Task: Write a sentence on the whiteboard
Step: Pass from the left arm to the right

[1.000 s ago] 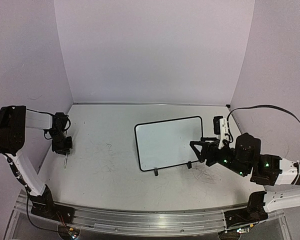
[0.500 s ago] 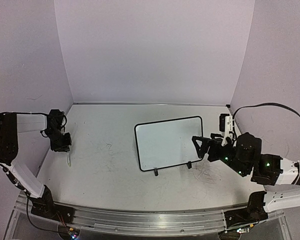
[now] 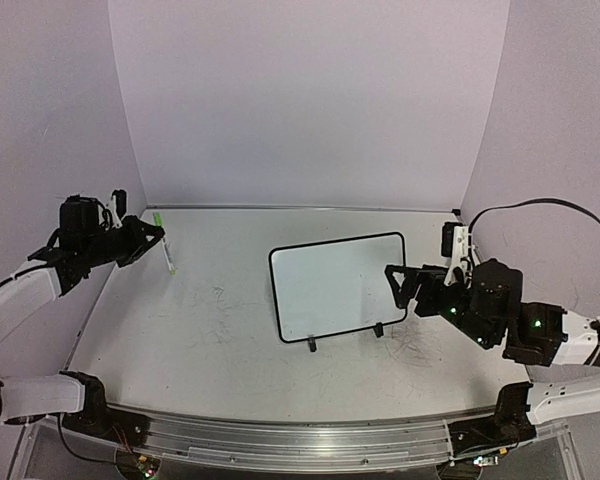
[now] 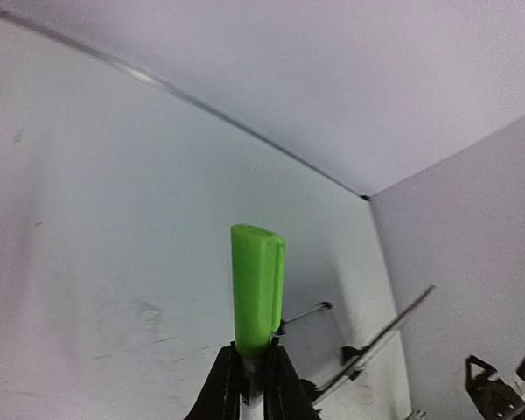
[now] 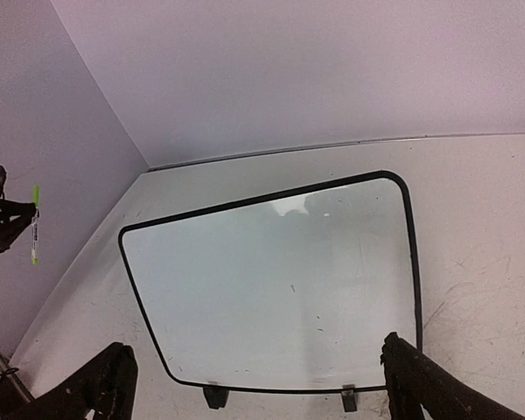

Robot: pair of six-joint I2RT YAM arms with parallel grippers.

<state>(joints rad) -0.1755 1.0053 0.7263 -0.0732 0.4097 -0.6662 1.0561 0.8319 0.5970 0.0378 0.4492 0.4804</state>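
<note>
One green-capped marker (image 4: 256, 289) clamped in left end effector (image 4: 251, 376); right end effector (image 3: 408, 285) wide open facing whiteboard (image 3: 335, 285).

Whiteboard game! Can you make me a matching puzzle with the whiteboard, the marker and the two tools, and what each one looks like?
Things:
1. whiteboard
2. marker
3. left tool
4. right tool

Looks:
A. open wide
B. bright green cap
C. black frame, two little feet
D. shut on the marker

Pairs: 1-C, 2-B, 3-D, 4-A
</note>
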